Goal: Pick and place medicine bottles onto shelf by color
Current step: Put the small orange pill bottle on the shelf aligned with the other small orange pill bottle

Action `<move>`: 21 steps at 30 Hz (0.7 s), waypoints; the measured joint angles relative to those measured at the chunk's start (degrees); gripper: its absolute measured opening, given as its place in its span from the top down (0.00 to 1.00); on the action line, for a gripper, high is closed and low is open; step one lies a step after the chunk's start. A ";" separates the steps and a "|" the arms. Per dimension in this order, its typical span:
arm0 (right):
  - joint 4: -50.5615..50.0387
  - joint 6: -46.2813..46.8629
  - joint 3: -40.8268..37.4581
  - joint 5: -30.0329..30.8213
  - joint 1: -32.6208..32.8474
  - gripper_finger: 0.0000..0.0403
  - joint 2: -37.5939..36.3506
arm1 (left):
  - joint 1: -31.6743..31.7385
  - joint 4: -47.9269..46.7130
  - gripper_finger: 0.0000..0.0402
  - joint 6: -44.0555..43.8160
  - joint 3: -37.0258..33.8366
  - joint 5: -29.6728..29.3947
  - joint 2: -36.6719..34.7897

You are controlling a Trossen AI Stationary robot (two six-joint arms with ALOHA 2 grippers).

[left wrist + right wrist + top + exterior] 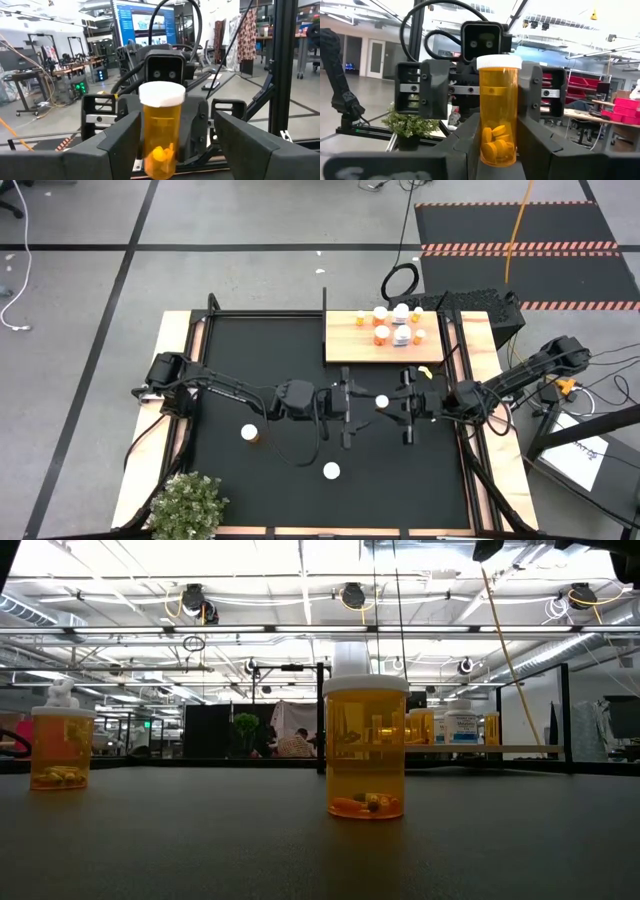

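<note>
The orange bottle (pixel 381 402) is held upright above the middle of the black mat (pixel 270 340), between the two grippers. The right gripper (pixel 408 406) pinches its body; the left gripper (pixel 345 406) faces it with its fingers spread on both sides, apparently not touching. The shelf (pixel 345 348), just behind, has bare room on its left half.

Both arms meet mid-table, left gripper (pixel 347 408) and right gripper (pixel 404 406) facing

bottles on mat (pixel 250 433): 2
bottles on shelf (pixel 381 335): about 7, clustered
shelf (pixel 345 345): 1
plant (pixel 187 505): 1
arms: 2
</note>
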 joint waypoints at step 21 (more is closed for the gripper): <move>-1.53 1.21 0.02 -0.23 -1.05 0.75 0.00 | 1.08 -1.96 0.71 -0.23 0.02 0.96 -0.18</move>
